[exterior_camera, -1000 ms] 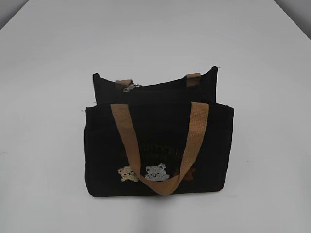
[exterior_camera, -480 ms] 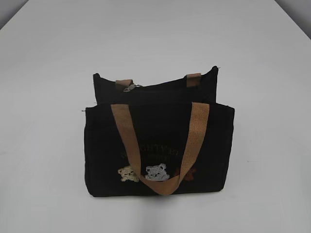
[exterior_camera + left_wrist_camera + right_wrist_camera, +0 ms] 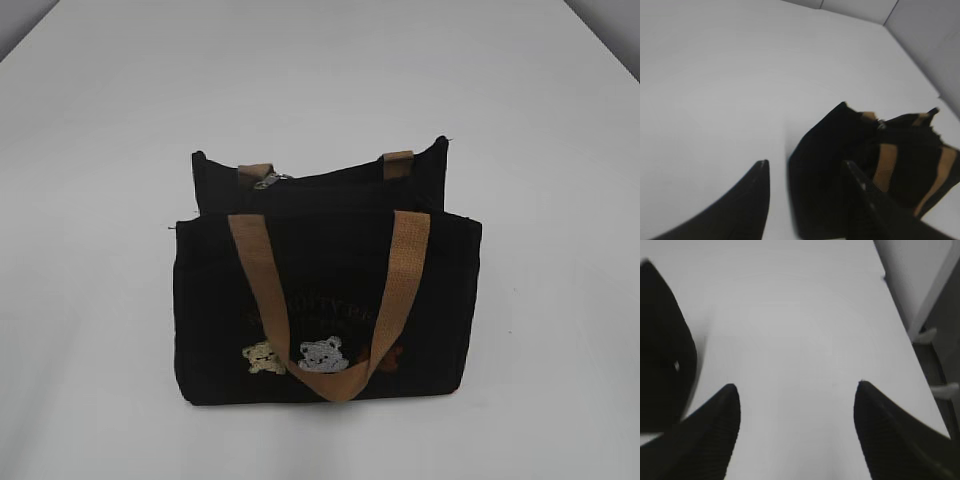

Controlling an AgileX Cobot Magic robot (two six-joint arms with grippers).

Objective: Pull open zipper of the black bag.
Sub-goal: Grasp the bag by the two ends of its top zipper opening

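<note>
black bag (image 3: 325, 310) upright | zipper (image 3: 330, 180) runs left-right | pull at left end

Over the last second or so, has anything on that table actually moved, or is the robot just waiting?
Nothing visibly changed. The black bag stands in the same spot on the table, its tan handle hanging down the front as before. The small metal zipper pull sits at the same left end of the top edge, and no gripper has come into the front view.
</note>
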